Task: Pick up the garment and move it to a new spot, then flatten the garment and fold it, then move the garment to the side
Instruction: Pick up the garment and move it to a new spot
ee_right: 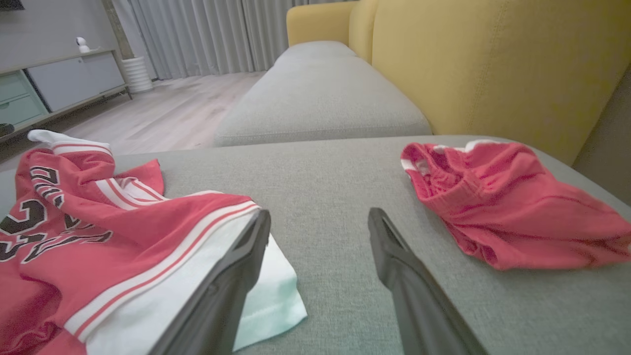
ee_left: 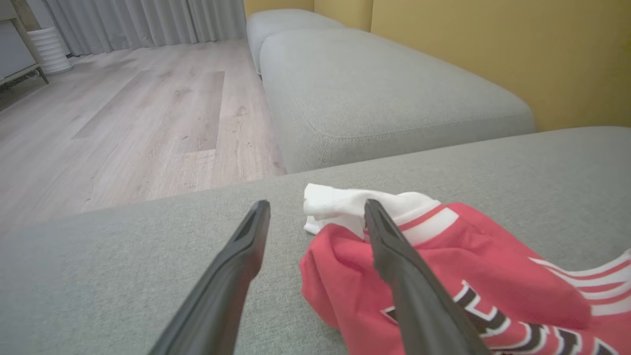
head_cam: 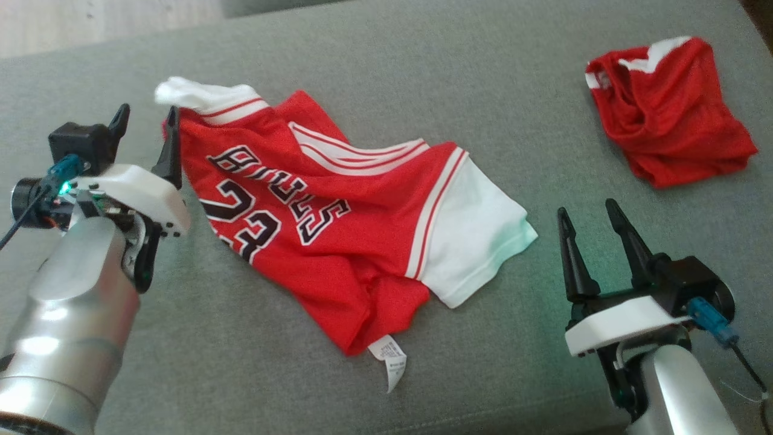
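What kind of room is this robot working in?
Most likely a home living room: a grey sofa seat with yellow backrests, long curtains above a wooden floor, and a low cabinet along the wall.

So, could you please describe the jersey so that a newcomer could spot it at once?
On the wide grey cushion, look at the middle, between the left pincer and the right pincer. There lies a rumpled red jersey with white sleeves. Unlike the smaller red bundle at the far right, it bears black lettering and a number.
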